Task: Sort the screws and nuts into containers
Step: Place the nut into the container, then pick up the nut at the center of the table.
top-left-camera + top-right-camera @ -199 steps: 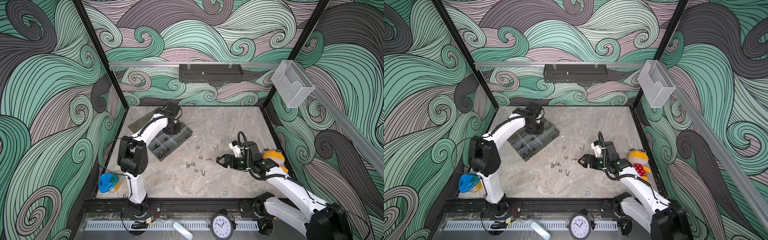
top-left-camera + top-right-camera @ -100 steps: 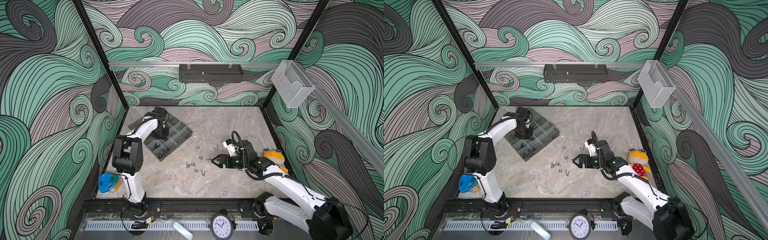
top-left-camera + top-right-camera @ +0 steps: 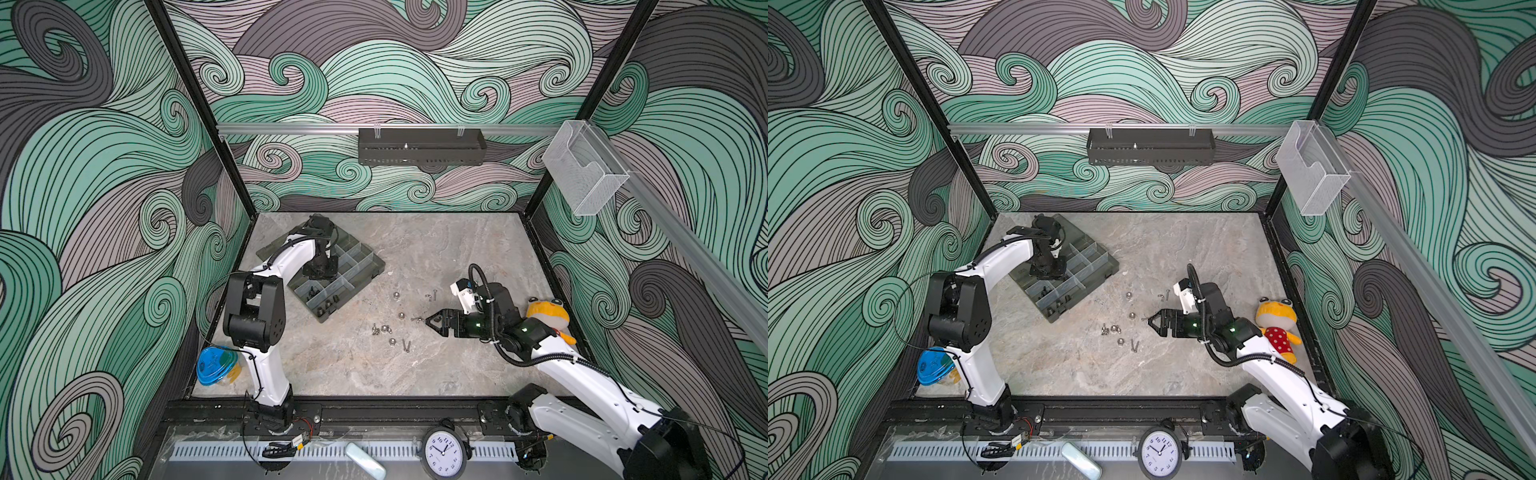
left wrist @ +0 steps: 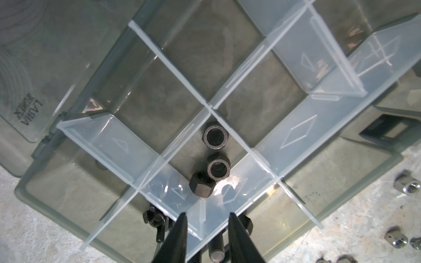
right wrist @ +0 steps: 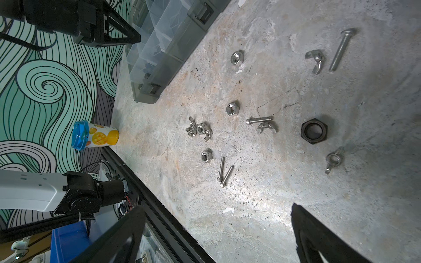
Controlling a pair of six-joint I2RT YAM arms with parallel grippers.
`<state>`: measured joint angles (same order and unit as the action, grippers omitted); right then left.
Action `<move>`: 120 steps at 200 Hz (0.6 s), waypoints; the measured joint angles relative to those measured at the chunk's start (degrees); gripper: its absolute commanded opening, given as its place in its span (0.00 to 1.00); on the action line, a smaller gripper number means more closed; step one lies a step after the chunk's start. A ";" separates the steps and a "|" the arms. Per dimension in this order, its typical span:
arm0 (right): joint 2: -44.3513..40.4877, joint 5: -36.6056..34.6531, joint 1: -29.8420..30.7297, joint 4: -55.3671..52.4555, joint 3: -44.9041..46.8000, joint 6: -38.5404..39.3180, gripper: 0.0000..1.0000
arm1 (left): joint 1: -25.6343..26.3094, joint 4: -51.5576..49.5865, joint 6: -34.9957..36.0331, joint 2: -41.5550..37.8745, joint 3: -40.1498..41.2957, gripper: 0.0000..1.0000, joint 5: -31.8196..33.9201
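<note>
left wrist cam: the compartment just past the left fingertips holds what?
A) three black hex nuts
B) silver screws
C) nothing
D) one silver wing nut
A: three black hex nuts lie close together in that compartment of the organiser, just beyond the tips of the left gripper; there are no silver parts in it.

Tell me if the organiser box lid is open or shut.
Open. The lid lies folded back flat beside the organiser box; its compartments are uncovered, black nuts visible inside.
</note>
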<state>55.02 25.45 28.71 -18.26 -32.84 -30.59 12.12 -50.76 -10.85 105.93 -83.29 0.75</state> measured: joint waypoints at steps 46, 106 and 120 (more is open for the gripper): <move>-1.53 -0.02 -0.44 0.09 2.58 -1.57 1.00 | 9.92 7.15 6.67 -6.97 3.91 0.40 -7.39; -11.89 0.48 -5.95 -4.20 9.09 -5.27 1.00 | 31.39 16.44 31.21 -2.80 3.85 0.43 -21.42; -14.93 0.61 -6.23 -5.90 9.55 -5.73 1.00 | 32.72 17.16 39.15 -1.14 3.85 0.44 -24.98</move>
<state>40.10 26.06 22.48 -24.16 -23.29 -36.32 44.84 -33.61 28.29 104.79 -79.44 -24.23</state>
